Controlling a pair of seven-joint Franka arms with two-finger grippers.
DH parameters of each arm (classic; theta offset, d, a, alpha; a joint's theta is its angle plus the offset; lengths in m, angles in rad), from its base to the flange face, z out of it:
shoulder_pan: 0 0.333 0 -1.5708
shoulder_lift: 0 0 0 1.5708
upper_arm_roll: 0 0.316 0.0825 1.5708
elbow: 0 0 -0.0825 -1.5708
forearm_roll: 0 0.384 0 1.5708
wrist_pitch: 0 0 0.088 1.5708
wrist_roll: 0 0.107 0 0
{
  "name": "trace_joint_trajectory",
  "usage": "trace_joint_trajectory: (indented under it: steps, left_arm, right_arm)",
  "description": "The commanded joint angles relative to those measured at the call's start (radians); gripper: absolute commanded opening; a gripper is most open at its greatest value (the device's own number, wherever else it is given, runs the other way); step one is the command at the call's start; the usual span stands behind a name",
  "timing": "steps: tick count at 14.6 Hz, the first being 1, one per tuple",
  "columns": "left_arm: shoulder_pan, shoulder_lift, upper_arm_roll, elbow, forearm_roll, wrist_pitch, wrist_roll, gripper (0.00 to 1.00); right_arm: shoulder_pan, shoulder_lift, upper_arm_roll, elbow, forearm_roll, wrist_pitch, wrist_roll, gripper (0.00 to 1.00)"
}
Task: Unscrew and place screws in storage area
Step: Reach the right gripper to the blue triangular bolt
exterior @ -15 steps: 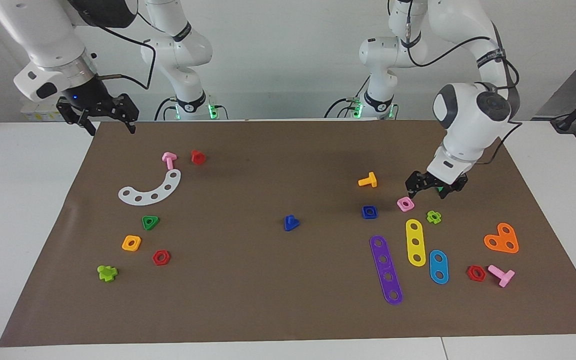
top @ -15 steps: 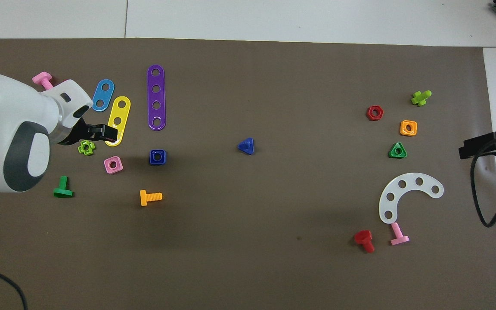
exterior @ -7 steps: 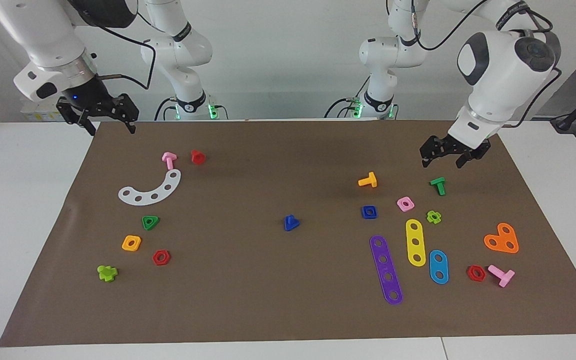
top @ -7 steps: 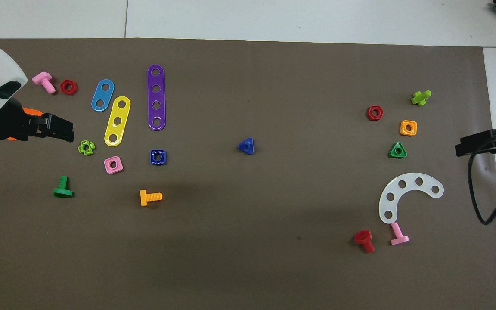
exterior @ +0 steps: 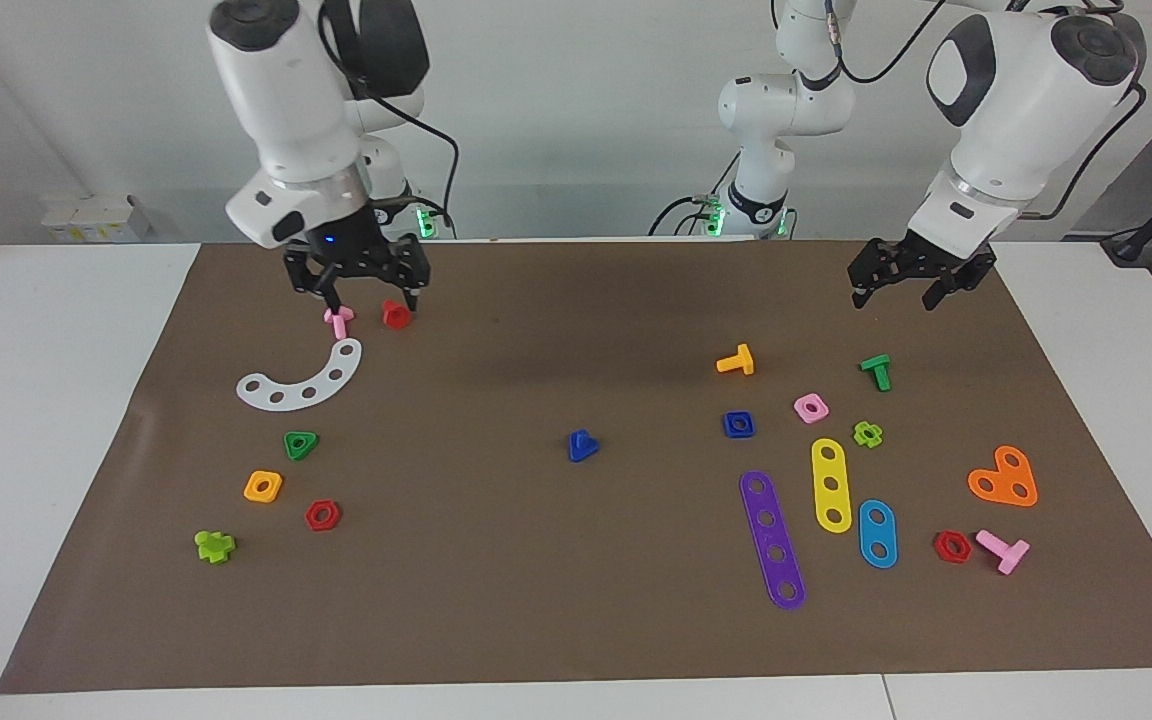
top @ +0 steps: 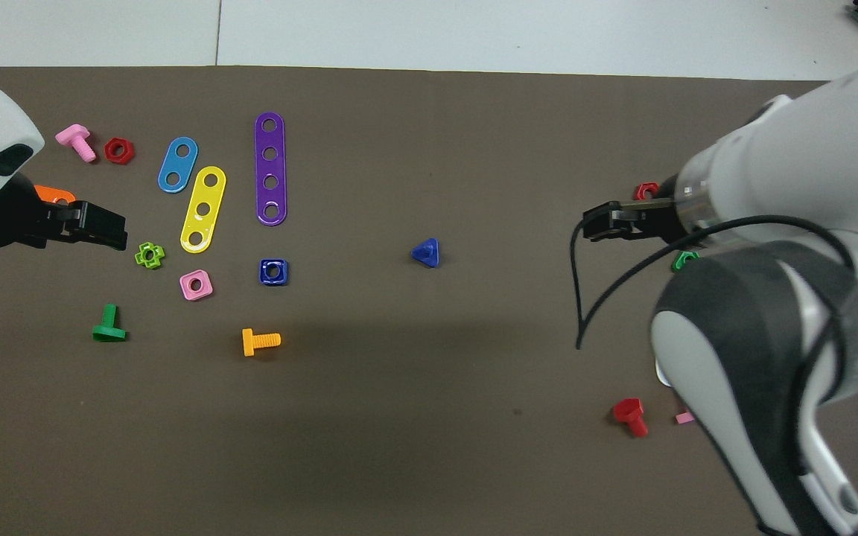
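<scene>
The dark-blue triangular bolt (exterior: 583,445) (top: 426,253) lies alone near the middle of the brown mat (exterior: 536,600). The dark-blue square nut (exterior: 738,424) (top: 272,272) lies apart from it, toward the left arm's end, beside the pink square nut (exterior: 811,407) in a cluster of loose parts. My left gripper (exterior: 896,295) (top: 112,231) is open and empty, raised over the mat near that cluster. My right gripper (exterior: 373,303) (top: 593,223) is open and empty, high over the mat between the triangular bolt and the nuts at the right arm's end.
At the left arm's end lie an orange bolt (exterior: 736,360), green bolt (exterior: 876,371), purple strip (exterior: 772,540), yellow strip (exterior: 832,485), blue strip and orange heart plate (exterior: 1004,478). At the right arm's end lie a white arc (exterior: 301,380), green triangular nut (exterior: 300,445) and other nuts.
My left gripper rose from above the green bolt toward the robots' edge of the mat. My right arm swung in from the table's end to high over the mat.
</scene>
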Motion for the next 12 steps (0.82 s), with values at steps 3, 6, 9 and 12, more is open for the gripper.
trace_joint_trajectory:
  steps: [3,6,9,12]
  left_arm:
    - [-0.009,-0.034,-0.002,-0.047,0.027,0.004,-0.018,1.00]
    - [-0.006,-0.047,-0.004,-0.076,0.027,0.046,-0.019,1.00]
    - [-0.009,-0.053,-0.004,-0.090,0.027,0.068,-0.019,1.00]
    - [-0.009,-0.053,-0.004,-0.090,0.027,0.068,-0.019,1.00]
  right_arm:
    - [0.181,0.251,0.002,0.080,0.008,0.212,0.208,1.00]
    - [0.198,0.346,0.005,0.076,0.011,0.321,0.217,1.00]
    - [0.249,0.457,0.003,0.076,0.011,0.443,0.248,1.00]
    - [0.253,0.483,0.003,0.074,0.010,0.467,0.246,0.98]
